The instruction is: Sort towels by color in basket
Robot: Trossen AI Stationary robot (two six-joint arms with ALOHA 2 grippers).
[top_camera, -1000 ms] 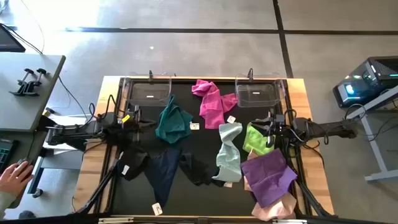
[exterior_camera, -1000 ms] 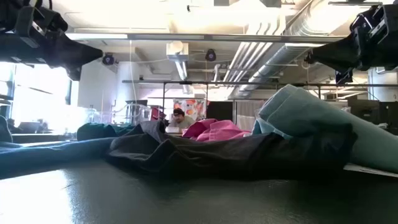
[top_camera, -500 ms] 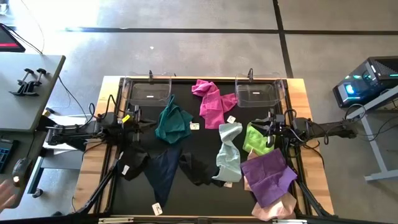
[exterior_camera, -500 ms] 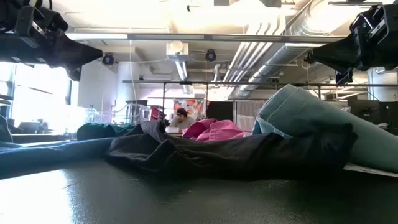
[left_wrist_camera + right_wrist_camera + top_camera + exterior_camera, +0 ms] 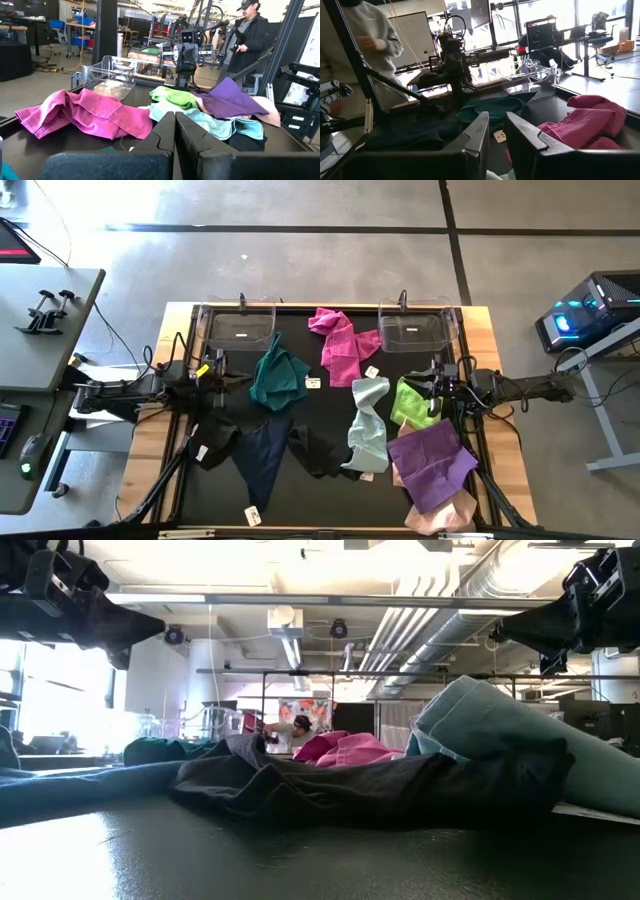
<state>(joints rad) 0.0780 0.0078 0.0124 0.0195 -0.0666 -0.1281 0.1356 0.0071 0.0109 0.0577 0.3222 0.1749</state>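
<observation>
Across the dark worktop [image 5: 320, 395] we see trouble mostly in how the cloths overlap. At the left edge our left tool [image 5: 222, 372] hovers empty with its fingers pressed together, just beside the teal towel [image 5: 278, 378]; below it a black towel [image 5: 213, 446] and the navy towel [image 5: 261, 458] lie touching, and since both are dark we could easily mistake one for the other or drag both at once. The clear left bin [image 5: 238, 328] sits at the far edge, so a lifted cloth could catch its rim or hang over its wall. In the middle, the magenta towel [image 5: 338, 342] lies bunched near the far edge, while a second black towel [image 5: 318, 452] tucks under the mint towel [image 5: 368, 426]; pulling either would likely shift its neighbour. Toward the right, the lime towel [image 5: 413, 402] lies well below our right tool [image 5: 436, 384], whose fingers stand a small gap apart on nothing. The purple towel [image 5: 432, 460] covers part of the pale pink towel [image 5: 440, 514] at the near right corner, where a careless tug might slide one off the edge. The clear right bin [image 5: 412, 330] is empty as far as we can tell.
</observation>
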